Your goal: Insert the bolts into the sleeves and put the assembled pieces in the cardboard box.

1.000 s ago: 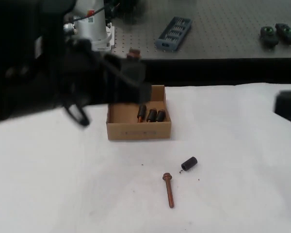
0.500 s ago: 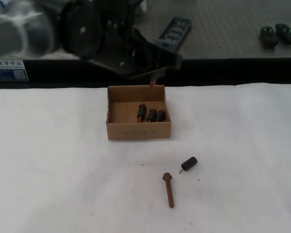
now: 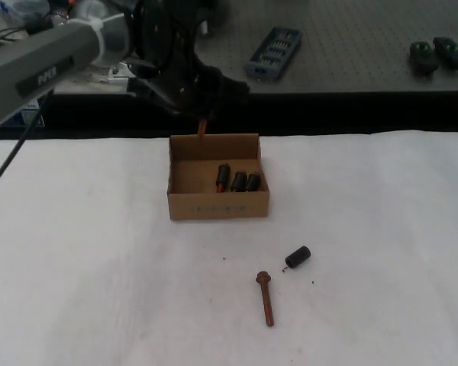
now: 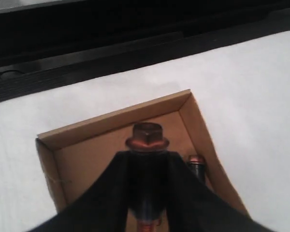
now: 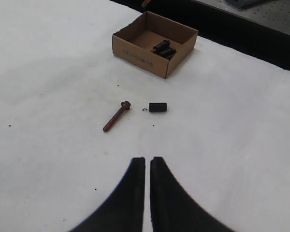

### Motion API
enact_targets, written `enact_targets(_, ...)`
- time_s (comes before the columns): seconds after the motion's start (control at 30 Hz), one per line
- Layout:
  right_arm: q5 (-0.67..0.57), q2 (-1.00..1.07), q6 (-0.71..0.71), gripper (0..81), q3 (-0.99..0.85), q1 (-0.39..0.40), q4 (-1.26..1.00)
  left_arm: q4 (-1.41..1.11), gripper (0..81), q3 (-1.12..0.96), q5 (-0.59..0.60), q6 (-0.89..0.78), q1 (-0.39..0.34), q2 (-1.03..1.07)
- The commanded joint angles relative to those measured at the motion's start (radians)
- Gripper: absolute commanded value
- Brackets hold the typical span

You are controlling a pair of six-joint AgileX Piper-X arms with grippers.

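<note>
My left gripper [image 4: 146, 162] is shut on a copper bolt [image 4: 146, 136] with a dark sleeve around its shank. It hangs over the back wall of the cardboard box [image 3: 217, 204]; the bolt's tip [image 3: 204, 127] pokes down there. Three assembled pieces [image 3: 239, 181] lie in the box's right half. On the white cloth in front lie a loose black sleeve [image 3: 297, 257] and a loose copper bolt [image 3: 266, 298]. My right gripper [image 5: 147, 166] is shut on nothing, high over the cloth, well short of the bolt [image 5: 117, 116], sleeve [image 5: 157, 107] and box [image 5: 140, 54].
Behind the cloth runs a dark perforated bench with a blue rack [image 3: 273, 50] and two small dark parts [image 3: 437, 53] at the far right. White cloth [image 3: 99, 267] spreads wide to the left and right of the box.
The left arm has swung away from the camera to behind the box, carrying the bolt leftward along the back wall. A dark shape at the right edge has left the high view.
</note>
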Motion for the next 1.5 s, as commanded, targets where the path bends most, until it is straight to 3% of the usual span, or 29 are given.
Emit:
enact_targets(0.0, 0.026, -0.007, -0.006, 3.8, -0.003, -0.006, -0.001, 0.017, 0.6, -0.052, 0.015, 0.040, 0.010, 0.059)
enact_targets(1.07, 0.040, -0.007, -0.006, 3.8, -0.003, -0.006, -0.001, 0.050, 0.1, -0.062, 0.148, 0.065, 0.005, 0.229)
enact_targets(1.13, 0.040, -0.007, -0.006, 3.8, -0.003, -0.006, -0.001, 0.054, 4.2, -0.062, 0.150, 0.065, 0.004, 0.229)
enact_targets(1.37, 0.040, -0.007, -0.006, 3.8, -0.003, -0.006, -0.001, 0.054, 32.0, -0.062, 0.174, -0.002, 0.004, 0.229)
enact_targets(1.47, 0.040, -0.007, -0.006, 3.8, -0.003, -0.006, -0.001, 0.054, 33.9, -0.062, 0.174, -0.002, 0.004, 0.222)
